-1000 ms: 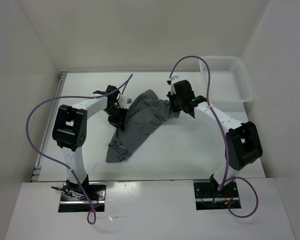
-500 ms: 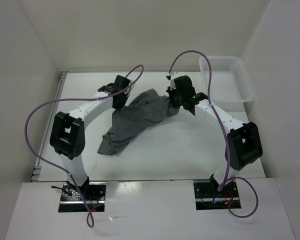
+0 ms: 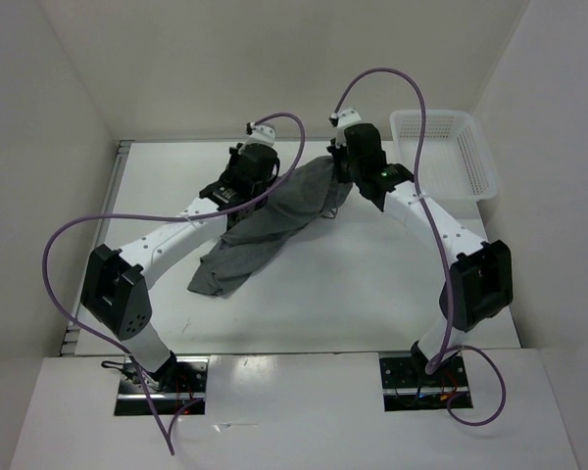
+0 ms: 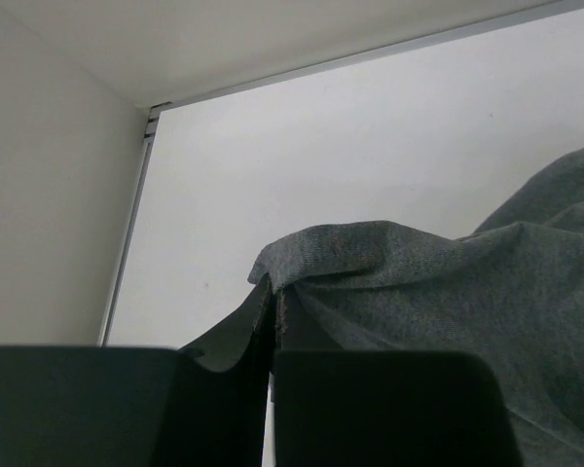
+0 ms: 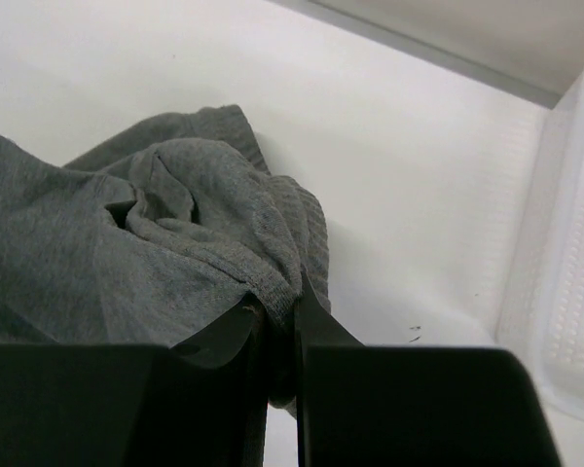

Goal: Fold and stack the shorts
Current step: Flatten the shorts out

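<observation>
The grey shorts (image 3: 274,220) hang stretched between both grippers near the back of the table, with one end trailing down to the table at the front left. My left gripper (image 3: 258,186) is shut on a thin edge of the shorts (image 4: 370,263). My right gripper (image 3: 339,176) is shut on a thick bunched hem of the shorts (image 5: 175,224). The fabric is crumpled and unfolded. A drawstring loop shows just below my right gripper.
A white plastic mesh basket (image 3: 451,152) stands at the back right, and its wall shows in the right wrist view (image 5: 565,292). White walls close in the table (image 3: 372,294) at the back and sides. Purple cables loop above both arms.
Both grippers have moved toward the back of the table and lifted the shorts with them. The trailing end has slid back and left along the table.
</observation>
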Controlling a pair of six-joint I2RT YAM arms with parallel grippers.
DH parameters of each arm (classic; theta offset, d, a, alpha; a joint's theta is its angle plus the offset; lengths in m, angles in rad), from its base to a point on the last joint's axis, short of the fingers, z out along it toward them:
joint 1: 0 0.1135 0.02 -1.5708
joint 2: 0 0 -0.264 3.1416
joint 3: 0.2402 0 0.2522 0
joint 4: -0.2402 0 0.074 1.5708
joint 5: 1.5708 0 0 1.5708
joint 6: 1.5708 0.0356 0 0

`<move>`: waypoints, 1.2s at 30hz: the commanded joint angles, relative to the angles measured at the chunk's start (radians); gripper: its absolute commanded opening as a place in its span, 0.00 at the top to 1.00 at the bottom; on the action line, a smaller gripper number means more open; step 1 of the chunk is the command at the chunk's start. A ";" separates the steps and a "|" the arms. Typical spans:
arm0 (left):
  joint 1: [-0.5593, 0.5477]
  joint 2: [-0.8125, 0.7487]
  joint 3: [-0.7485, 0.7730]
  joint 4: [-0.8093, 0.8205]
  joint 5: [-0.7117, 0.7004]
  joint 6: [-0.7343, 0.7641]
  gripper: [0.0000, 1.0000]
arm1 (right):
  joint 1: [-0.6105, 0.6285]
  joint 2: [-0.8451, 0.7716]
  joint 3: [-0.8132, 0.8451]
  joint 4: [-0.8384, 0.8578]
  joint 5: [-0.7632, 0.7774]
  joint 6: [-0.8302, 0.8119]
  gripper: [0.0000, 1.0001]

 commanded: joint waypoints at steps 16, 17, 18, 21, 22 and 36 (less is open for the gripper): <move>0.151 -0.149 0.357 -0.391 0.304 0.003 1.00 | -0.009 -0.287 0.229 -0.054 0.158 -0.182 1.00; 0.161 -0.173 0.372 -0.409 0.315 0.003 1.00 | -0.009 -0.341 0.229 -0.069 0.158 -0.182 1.00; 0.161 -0.197 0.372 -0.438 0.342 0.003 1.00 | -0.009 -0.369 0.229 -0.081 0.158 -0.191 1.00; 0.174 -0.350 0.385 -0.439 0.361 0.003 1.00 | -0.009 -0.482 0.229 -0.121 0.146 -0.216 1.00; 0.174 -0.378 0.385 -0.439 0.361 0.003 1.00 | -0.009 -0.510 0.255 -0.140 0.117 -0.216 1.00; 0.217 -0.638 0.451 -0.453 0.411 0.003 1.00 | -0.084 -0.634 0.396 -0.344 -0.284 -0.012 1.00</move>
